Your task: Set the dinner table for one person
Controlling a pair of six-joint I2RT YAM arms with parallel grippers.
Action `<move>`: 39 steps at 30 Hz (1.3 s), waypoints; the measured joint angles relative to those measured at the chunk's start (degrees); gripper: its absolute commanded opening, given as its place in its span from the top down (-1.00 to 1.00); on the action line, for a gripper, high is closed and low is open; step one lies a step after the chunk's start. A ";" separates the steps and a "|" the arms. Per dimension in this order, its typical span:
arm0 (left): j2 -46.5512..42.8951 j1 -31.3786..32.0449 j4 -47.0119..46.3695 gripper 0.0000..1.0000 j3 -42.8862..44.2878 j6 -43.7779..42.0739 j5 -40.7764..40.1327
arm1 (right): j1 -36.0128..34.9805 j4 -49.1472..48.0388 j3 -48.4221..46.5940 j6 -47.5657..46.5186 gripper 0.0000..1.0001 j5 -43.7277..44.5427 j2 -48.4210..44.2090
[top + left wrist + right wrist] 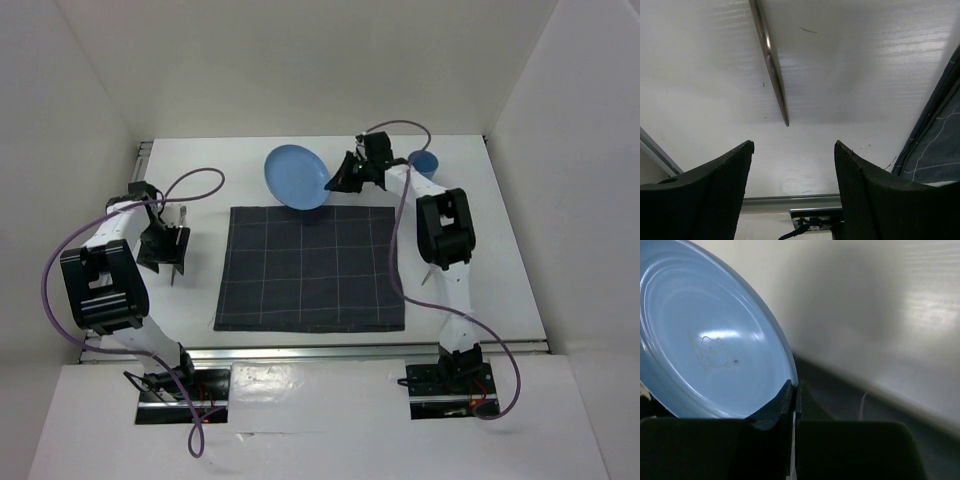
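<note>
A light blue plate [296, 177] is held tilted above the far edge of the dark grey checked mat [309, 267]. My right gripper [340, 180] is shut on the plate's right rim; in the right wrist view the plate [710, 350] fills the left side and the jaws pinch its edge. My left gripper [172, 252] is open and empty, just left of the mat. A metal utensil [771, 60] lies on the white dinner table [480, 250] just ahead of the left fingers [725, 185]; in the top view it shows beside the gripper [182, 216].
A small blue cup [424, 161] stands at the far right behind the right arm. White walls enclose the table on three sides. A metal rail [330, 349] runs along the near edge. The mat's corner [940, 140] shows at the right of the left wrist view.
</note>
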State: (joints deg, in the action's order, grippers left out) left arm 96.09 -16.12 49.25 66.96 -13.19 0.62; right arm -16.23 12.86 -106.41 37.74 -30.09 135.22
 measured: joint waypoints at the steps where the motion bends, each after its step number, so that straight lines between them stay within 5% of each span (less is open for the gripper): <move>1: 0.00 0.00 0.00 -0.46 -0.15 -0.02 0.24 | -0.31 1.01 1.70 -1.38 1.00 0.31 -3.30; 8: 0.00 0.02 -0.04 -0.46 -0.74 -0.20 1.60 | -4.22 7.80 18.08 -11.34 1.00 7.30 -30.84; 12: 0.00 0.02 -0.07 -0.46 -0.74 -0.22 1.73 | -8.11 13.27 28.89 -13.86 1.00 12.31 -38.49; 19: 0.15 0.02 0.31 -0.44 0.52 -0.26 2.82 | -13.33 21.46 45.99 -13.09 1.00 18.71 -37.90; 35: 0.00 0.02 0.22 -0.44 -0.57 -0.57 3.76 | -13.25 14.95 51.12 -8.59 1.00 23.39 -41.35; 39: 0.00 0.02 0.15 -0.44 -0.76 -0.57 3.76 | -13.27 13.88 51.45 -7.93 0.23 23.47 -41.42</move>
State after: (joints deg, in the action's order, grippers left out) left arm 96.09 -16.10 49.41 66.19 -13.76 4.38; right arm -29.50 26.74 -54.96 29.80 -6.61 93.80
